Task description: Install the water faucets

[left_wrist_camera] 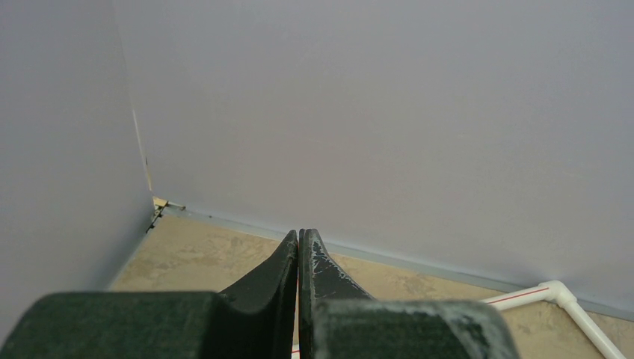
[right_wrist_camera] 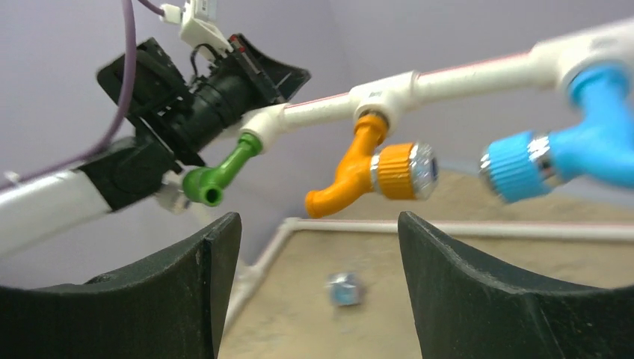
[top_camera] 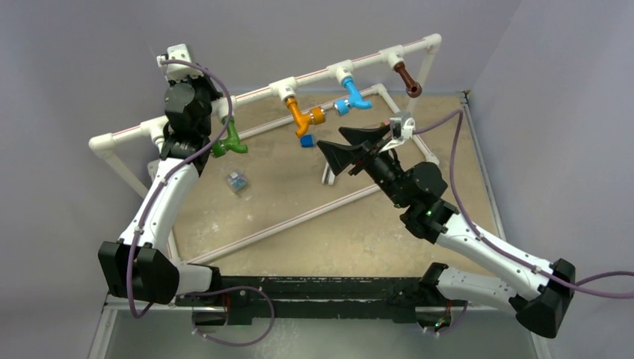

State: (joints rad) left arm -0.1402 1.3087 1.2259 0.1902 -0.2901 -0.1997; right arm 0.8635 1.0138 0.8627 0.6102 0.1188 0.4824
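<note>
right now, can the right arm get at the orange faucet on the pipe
Probably yes. The right gripper is open and faces the orange faucet, with nothing between them in the right wrist view. The blue faucet hangs close beside it on the same pipe, so the approach leaves little room on that side.

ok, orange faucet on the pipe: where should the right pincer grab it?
Take the orange faucet by its straight neck just under the white tee, coming from the near side, where the open right pincer faces it. The ribbed knob juts one way and the spout curls the other, leaving the neck bare; the knob would probably just spin.
</note>
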